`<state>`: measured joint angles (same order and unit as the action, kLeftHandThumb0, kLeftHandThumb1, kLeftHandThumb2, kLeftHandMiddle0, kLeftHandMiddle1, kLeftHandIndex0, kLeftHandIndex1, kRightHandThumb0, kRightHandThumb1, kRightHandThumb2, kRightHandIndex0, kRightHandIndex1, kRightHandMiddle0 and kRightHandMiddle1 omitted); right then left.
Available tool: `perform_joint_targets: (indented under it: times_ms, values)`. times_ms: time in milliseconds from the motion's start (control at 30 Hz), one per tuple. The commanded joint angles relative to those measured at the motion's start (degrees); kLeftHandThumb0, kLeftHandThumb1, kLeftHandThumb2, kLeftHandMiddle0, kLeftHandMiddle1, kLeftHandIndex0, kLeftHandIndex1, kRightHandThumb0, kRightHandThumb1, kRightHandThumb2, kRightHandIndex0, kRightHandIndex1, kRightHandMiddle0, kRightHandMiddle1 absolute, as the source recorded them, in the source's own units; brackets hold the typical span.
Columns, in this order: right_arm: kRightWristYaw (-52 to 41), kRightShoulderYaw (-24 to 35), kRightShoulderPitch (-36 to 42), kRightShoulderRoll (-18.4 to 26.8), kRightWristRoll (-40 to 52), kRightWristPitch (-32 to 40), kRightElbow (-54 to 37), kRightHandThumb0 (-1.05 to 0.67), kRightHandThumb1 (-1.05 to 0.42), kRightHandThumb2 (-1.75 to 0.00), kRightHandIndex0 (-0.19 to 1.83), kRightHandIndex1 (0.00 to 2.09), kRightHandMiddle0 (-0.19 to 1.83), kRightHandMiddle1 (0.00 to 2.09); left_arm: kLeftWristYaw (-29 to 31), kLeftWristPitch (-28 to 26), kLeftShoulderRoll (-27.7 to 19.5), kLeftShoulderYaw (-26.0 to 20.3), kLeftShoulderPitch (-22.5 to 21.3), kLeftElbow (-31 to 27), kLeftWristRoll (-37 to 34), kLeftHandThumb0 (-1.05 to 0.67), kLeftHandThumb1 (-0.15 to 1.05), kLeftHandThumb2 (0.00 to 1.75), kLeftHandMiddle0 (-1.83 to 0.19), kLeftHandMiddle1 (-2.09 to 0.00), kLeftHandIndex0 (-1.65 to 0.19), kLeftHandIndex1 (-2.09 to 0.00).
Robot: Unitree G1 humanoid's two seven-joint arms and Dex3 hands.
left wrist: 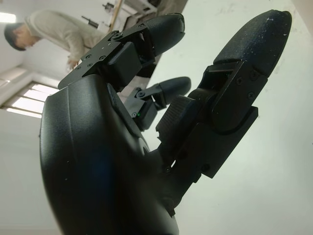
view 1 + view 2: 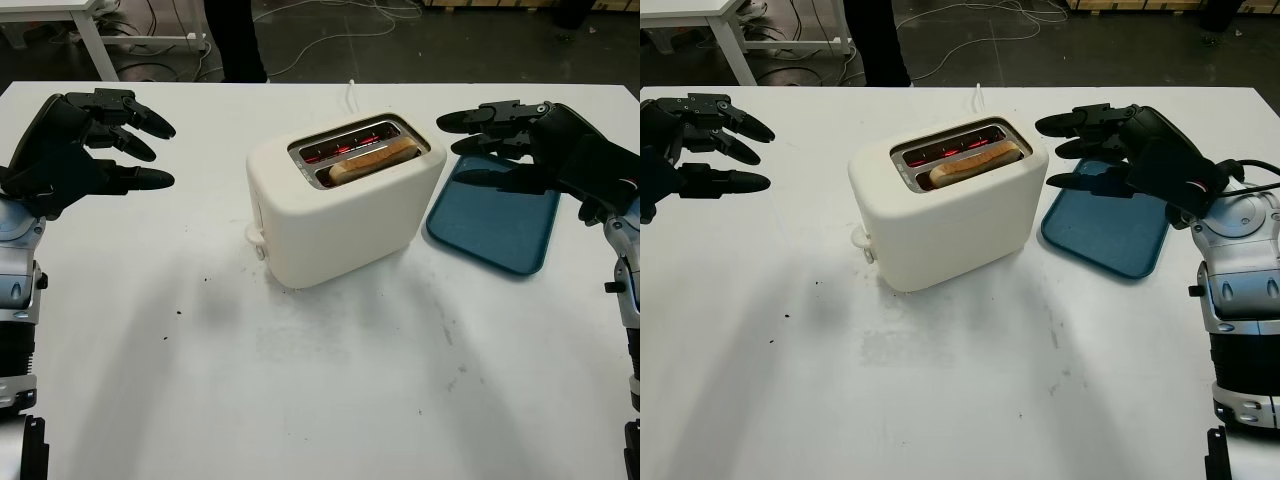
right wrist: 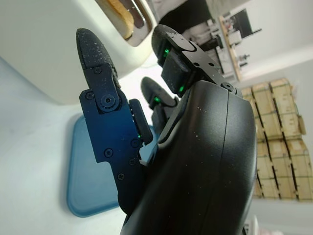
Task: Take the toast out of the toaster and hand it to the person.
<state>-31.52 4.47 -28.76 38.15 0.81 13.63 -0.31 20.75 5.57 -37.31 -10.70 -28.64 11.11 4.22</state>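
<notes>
Cream toaster (image 2: 345, 205) standing near the middle of the white tabletop (image 2: 300, 380), turned at an angle, two slots on top. Far slot glowing red inside. Toast (image 2: 375, 160) sitting in the near slot, its browned top edge poking just above the rim, untouched by either hand.

Left hand (image 2: 95, 145) raised over the left side of the tabletop, well apart from the toaster, open and holding nothing, black fingers (image 2: 150, 125) pointing toward the toaster. Same hand seen close in the left wrist view (image 1: 146, 122), black shell and fingers against pale tabletop and wall.

Right hand (image 2: 1120, 150) hovering just beside the toaster's right end, above the near edge of a blue tray (image 2: 1105, 225), open and holding nothing, fingertips (image 2: 1055, 125) aimed at the toaster's top but short of touching it. In the right wrist view, right hand close up with the toaster's cream side and a slot edge beyond the fingers, the blue tray below.

Blue tray lying flat on the tabletop to the right of the toaster, bare. White cord (image 2: 351, 92) running from behind the toaster toward the far edge. Dark crumbs (image 2: 178, 311) scattered on the tabletop in front of the toaster.

Person (image 1: 54, 34) in a light top visible in the left wrist view, leaning forward in the background. Dark trouser legs (image 2: 235, 40) standing beyond the far edge of the tabletop.
</notes>
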Motion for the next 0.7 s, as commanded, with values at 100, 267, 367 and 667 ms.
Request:
perform_joint_targets:
  times_ms: [100, 267, 367, 667]
  values:
    - [0.08, 0.27, -0.55, -0.46, 0.63, 0.48, -0.17, -0.55, -0.82, 0.00, 0.40, 0.48, 0.62, 0.00, -0.31, 0.57, -0.26, -0.11, -0.25, -0.01, -0.41, -1.05, 0.62, 0.00, -0.75, -0.89, -0.76, -0.74]
    - [-0.10, 0.17, -0.66, -0.32, 0.88, -0.10, 0.12, -0.55, -0.82, 0.00, 0.40, 0.48, 0.62, 0.00, -0.30, 0.29, -0.21, -0.02, -0.40, -0.17, -0.39, -1.05, 0.62, 0.00, -0.76, -0.89, -0.77, -0.74]
    - [0.28, -0.01, -0.56, -0.16, 0.34, 0.15, -0.35, -0.55, -0.82, 0.00, 0.40, 0.48, 0.62, 0.00, -0.21, -0.37, -0.21, -0.06, -0.38, -0.38, -0.48, -1.05, 0.62, 0.00, -0.75, -0.89, -0.77, -0.74]
    - [0.17, 0.31, -0.37, -0.32, 0.98, 0.37, -0.42, -0.55, -0.82, 0.00, 0.40, 0.47, 0.62, 0.00, -0.25, -0.07, -0.21, -0.07, -0.30, -0.33, -0.46, -1.05, 0.62, 0.00, -0.74, -0.89, -0.77, -0.74]
